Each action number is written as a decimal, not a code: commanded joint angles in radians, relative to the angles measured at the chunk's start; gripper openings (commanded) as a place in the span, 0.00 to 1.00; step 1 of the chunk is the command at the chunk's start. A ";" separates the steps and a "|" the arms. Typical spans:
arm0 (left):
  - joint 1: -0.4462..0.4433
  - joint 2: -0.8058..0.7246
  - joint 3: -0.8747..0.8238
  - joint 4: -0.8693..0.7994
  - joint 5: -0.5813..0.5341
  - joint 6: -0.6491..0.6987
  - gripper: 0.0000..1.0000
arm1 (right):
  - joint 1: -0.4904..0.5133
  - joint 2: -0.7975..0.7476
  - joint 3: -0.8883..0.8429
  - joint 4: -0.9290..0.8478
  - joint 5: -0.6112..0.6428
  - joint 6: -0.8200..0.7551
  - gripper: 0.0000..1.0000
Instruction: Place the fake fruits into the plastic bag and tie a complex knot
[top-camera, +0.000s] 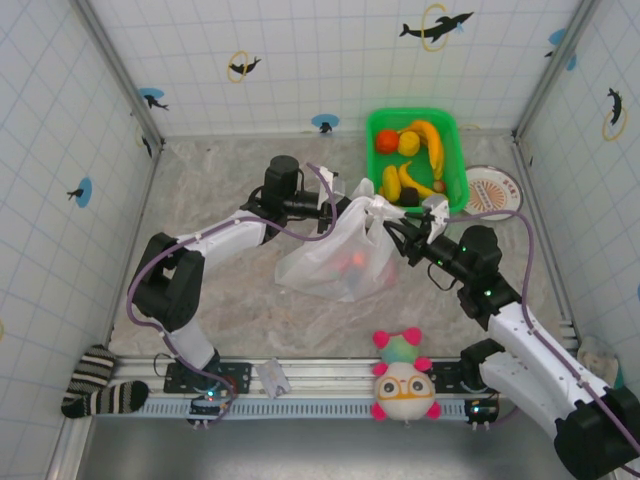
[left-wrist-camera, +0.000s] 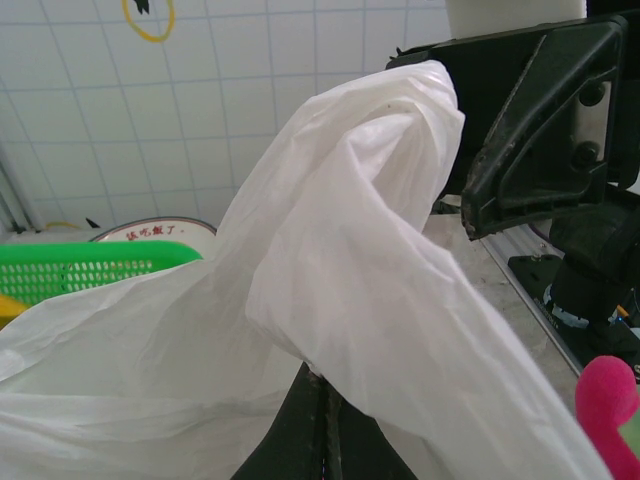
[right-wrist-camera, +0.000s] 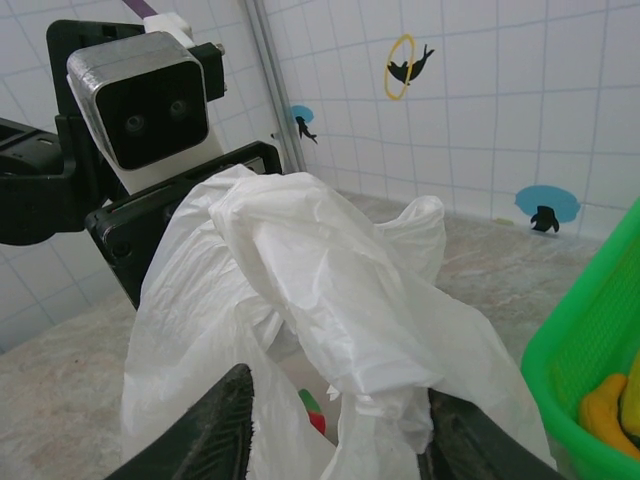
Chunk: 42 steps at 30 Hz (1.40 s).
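Top view: the bag (top-camera: 335, 262) sits on the table (top-camera: 220, 300) between the two arms, just on the near side of the basket (top-camera: 455, 135). Its top is bunched up and stretched between the grippers. The left gripper (top-camera: 343, 207) is at the bag's top left, the right gripper (top-camera: 397, 230) at its top right. Something reddish shows through the film low in the bag. Other fruits (top-camera: 425, 140) lie in the basket: an orange one, bananas and more yellow ones. A plate (top-camera: 495, 190) lies just right of the basket. A plush (top-camera: 403, 385) sits at the near edge between the arm bases, and a sock (top-camera: 95, 390) lies at the near left corner.

Left wrist view: the fingers (left-wrist-camera: 300, 440) are pressed together at the bottom, clamped on the bag, whose film comes up out of them. A thick twisted band of film rises to the upper right, up to the black right gripper. The basket rim and the plate show at the left.

Right wrist view: the fingers (right-wrist-camera: 225, 430) stand apart, with a hanging bunch of bag film between them. Whether the pads touch it I cannot tell. A red-and-green fruit shows low inside the bag. The left gripper is behind the bag at the upper left, and the basket edge is at the right
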 joint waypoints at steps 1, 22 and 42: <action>-0.008 -0.018 0.028 -0.006 0.032 0.018 0.00 | -0.004 -0.006 -0.008 0.048 -0.013 -0.001 0.39; -0.008 -0.039 0.019 -0.025 -0.003 0.033 0.00 | -0.014 -0.030 0.023 -0.116 0.011 -0.067 0.00; 0.054 -0.198 -0.139 -0.082 -0.336 0.033 0.00 | -0.032 -0.124 0.107 -0.416 0.063 -0.065 0.00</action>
